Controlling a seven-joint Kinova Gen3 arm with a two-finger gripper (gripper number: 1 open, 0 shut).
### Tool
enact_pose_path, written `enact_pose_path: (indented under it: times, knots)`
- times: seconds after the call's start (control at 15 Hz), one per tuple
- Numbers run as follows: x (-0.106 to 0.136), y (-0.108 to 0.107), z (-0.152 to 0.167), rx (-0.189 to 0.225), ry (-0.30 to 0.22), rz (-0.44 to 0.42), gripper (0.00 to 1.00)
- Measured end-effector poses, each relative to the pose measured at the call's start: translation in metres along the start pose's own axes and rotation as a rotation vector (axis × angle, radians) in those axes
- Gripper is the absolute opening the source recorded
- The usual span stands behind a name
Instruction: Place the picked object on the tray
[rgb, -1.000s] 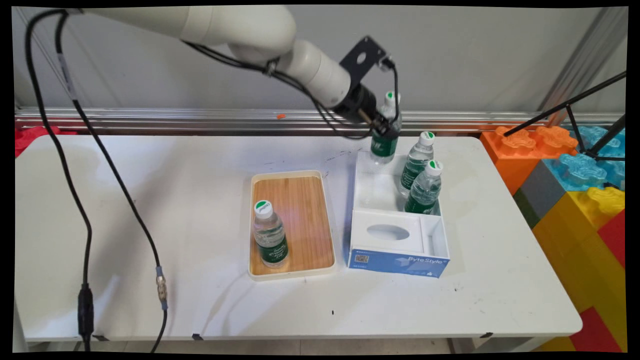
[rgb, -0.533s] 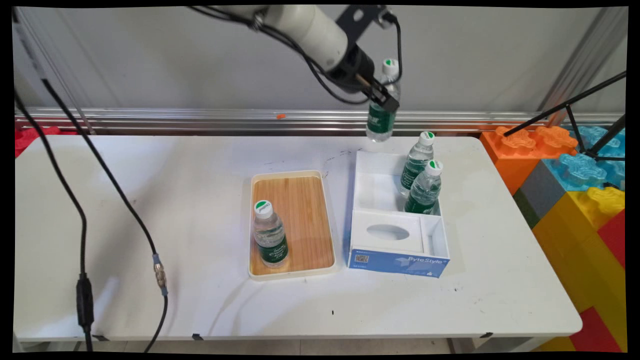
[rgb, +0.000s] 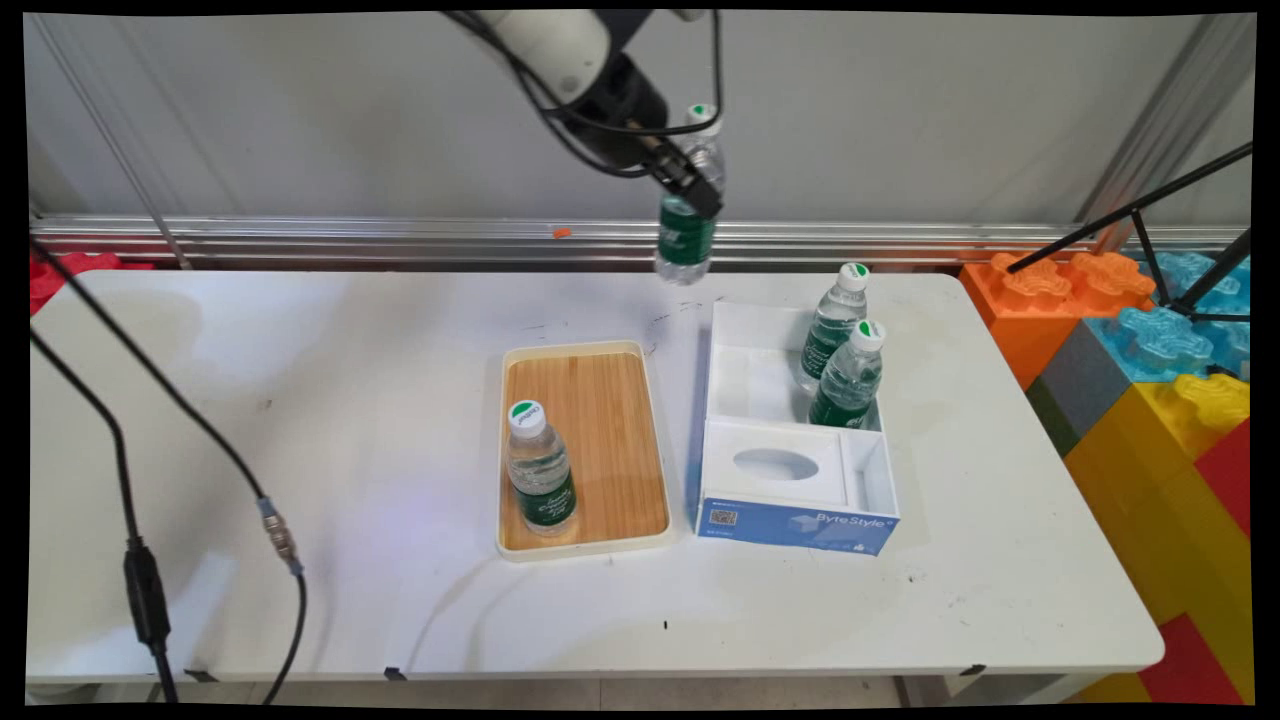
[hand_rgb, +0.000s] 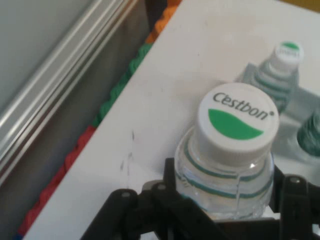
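a: what is seen, from the left?
b: a tray (rgb: 585, 448) with one bottle (rgb: 540, 470) stood on it.
a: and the claw (rgb: 688, 190)?
b: closed round a lifted bottle (rgb: 686, 215), which has been carried leftward, high above the table (rgb: 300, 420), away from the white box (rgb: 790, 440).

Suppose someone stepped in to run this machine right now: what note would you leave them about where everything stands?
Tool: shut on a bottle, held upright in the air above the table's far edge, left of the box.
Box: two bottles stand in its far right part; the left part is bare.
Tray: one bottle stands at its near left corner.
Done: one bottle on the tray, one lifted.
Left: held bottle not set down; two in the box.
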Motion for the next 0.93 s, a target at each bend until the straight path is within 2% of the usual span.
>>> enact_pose_path:
  times: [0.47,0.73,0.93]
  knots:
    - [-0.065,0.002,-0.013,-0.089,-0.029,0.031,0.0]
    - [-0.098,0.01,-0.002,-0.151,-0.028,0.072,0.0]
    - [-0.116,0.012,0.007,-0.178,-0.032,0.108,0.0]
